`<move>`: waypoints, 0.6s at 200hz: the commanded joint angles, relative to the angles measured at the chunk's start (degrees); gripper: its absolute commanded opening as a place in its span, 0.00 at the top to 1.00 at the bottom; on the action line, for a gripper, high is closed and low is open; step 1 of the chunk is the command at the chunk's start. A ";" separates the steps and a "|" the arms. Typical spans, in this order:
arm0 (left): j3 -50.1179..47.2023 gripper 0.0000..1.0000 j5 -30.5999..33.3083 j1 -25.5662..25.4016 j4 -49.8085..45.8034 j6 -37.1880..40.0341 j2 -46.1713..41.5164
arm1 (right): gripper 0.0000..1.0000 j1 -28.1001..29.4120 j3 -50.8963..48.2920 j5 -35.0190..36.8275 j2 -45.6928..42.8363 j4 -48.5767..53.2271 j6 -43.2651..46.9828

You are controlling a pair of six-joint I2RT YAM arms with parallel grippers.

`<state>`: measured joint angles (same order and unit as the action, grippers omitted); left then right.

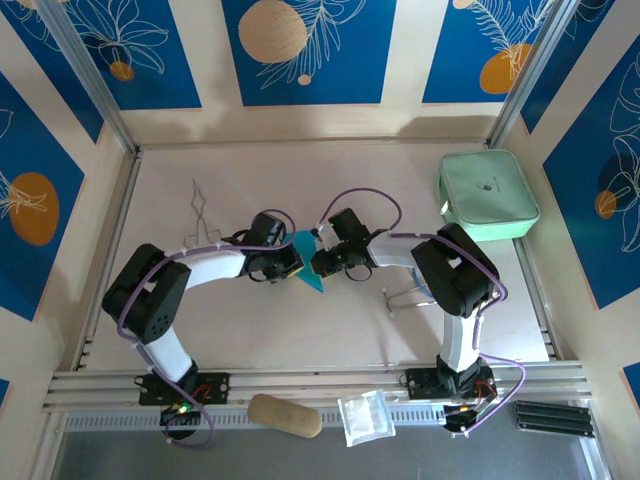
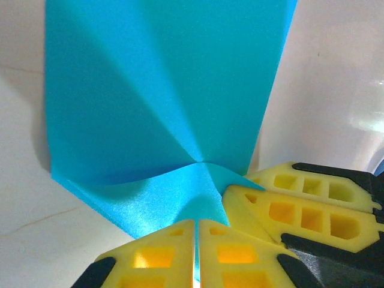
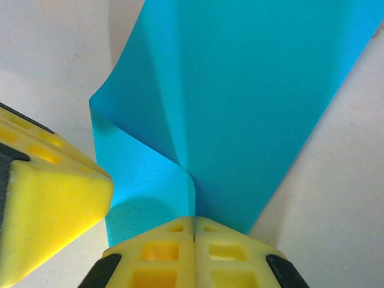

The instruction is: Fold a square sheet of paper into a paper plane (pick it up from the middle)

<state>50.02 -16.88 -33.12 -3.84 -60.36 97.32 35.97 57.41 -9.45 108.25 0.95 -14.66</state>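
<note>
Clamping the paper edge — left gripper, right gripper.

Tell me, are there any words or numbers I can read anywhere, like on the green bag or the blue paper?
No words or numbers can be read here.
On the mint-green pouch: one small dark mark, too small to read.
On the square sheet of paper: nothing, plain teal.
On the wall panels: leaf and circle drawings, no letters.

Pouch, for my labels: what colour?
The pouch is mint green; top external view shows it best.
</note>
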 commanded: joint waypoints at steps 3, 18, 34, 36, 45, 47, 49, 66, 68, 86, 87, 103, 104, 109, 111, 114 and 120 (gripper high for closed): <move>0.17 0.90 -0.86 0.32 0.23 0.34 1.63 | 1.00 -0.39 0.42 0.40 2.02 3.27 -0.62; 0.08 0.90 -0.95 0.30 0.50 0.26 2.19 | 1.00 -0.47 0.51 0.40 2.06 3.35 -0.59; 0.08 0.91 -0.79 0.32 0.45 0.34 2.77 | 1.00 -0.46 0.58 0.31 2.00 3.34 -0.70; 0.08 0.91 -0.81 0.34 0.42 0.33 2.85 | 1.00 -0.46 0.60 0.31 2.04 3.35 -0.72; 0.08 0.91 -0.86 0.32 0.35 0.33 3.21 | 1.00 -0.45 0.61 0.28 1.94 3.33 -0.67; 0.06 0.91 -0.85 0.29 0.33 0.35 3.33 | 1.00 -0.46 0.60 0.30 1.92 3.33 -0.69; 0.07 0.91 -0.86 0.33 0.32 0.33 3.41 | 1.00 -0.46 0.60 0.22 1.89 3.35 -0.72; 0.11 0.91 -0.78 0.32 0.27 0.26 3.99 | 1.00 -0.46 0.60 0.17 1.90 3.35 -0.70; 0.08 0.91 -0.72 0.29 0.24 0.22 4.01 | 1.00 -0.46 0.58 0.15 1.95 3.36 -0.72; 0.07 0.91 -0.35 0.27 -0.31 0.00 4.28 | 1.00 -0.43 0.51 -0.15 1.94 3.27 -0.82; 0.12 0.91 -0.30 0.26 -0.35 -0.05 4.28 | 1.00 -0.44 0.51 -0.14 1.91 3.27 -0.86; 0.24 0.92 0.01 0.33 -1.21 -0.07 4.54 | 1.00 -0.45 0.56 -0.37 1.96 3.14 -0.94; 0.20 0.92 0.05 0.34 -1.19 -0.13 4.59 | 1.00 -0.41 0.58 -0.38 1.96 3.16 -0.97; 0.16 0.92 0.07 0.26 -1.41 -0.13 4.68 | 1.00 -0.46 0.60 -0.39 1.94 3.18 -1.03; 0.23 0.92 0.09 0.28 -1.47 -0.20 4.71 | 1.00 -0.46 0.60 -0.43 1.94 3.20 -1.04; 0.24 0.92 0.09 0.31 -1.56 -0.27 4.73 | 1.00 -0.46 0.64 -0.48 1.96 3.22 -1.06; 0.25 0.92 0.09 0.27 -1.72 -0.21 4.87 | 1.00 -0.46 0.73 -0.56 1.91 3.27 -1.07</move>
<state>50.02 -17.08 -33.12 -3.44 -60.45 100.55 35.88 57.43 -9.78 108.29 0.95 -15.09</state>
